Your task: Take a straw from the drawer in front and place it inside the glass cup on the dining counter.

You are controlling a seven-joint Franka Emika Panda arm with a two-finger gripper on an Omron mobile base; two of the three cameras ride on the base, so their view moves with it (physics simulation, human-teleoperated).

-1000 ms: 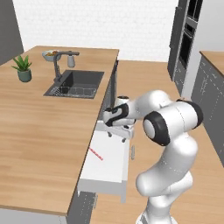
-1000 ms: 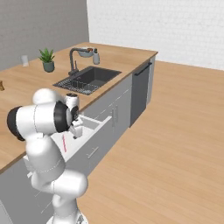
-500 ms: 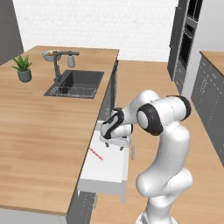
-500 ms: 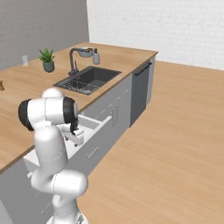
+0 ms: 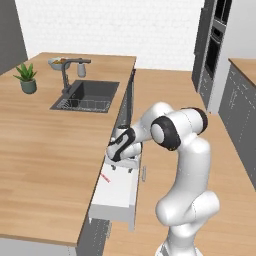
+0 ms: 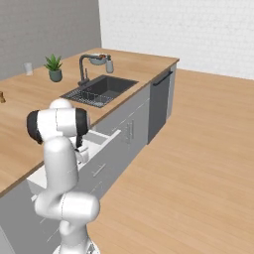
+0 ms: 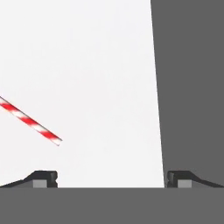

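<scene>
One striped straw (image 7: 29, 121), unlabelled, lies before the spread claw (image 7: 111, 179).

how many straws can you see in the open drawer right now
1. The straw lies flat on the white floor of the drawer, off to one side of the open tool. Its far end runs out of the hand view; the arm may hide others.

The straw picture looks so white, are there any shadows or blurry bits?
Hand view: the drawer floor is flat bright white, no shadow or glare, and the straw stripes are sharp. Left base view: softer and a little fuzzy, so the straw is just a tiny red mark.
</scene>
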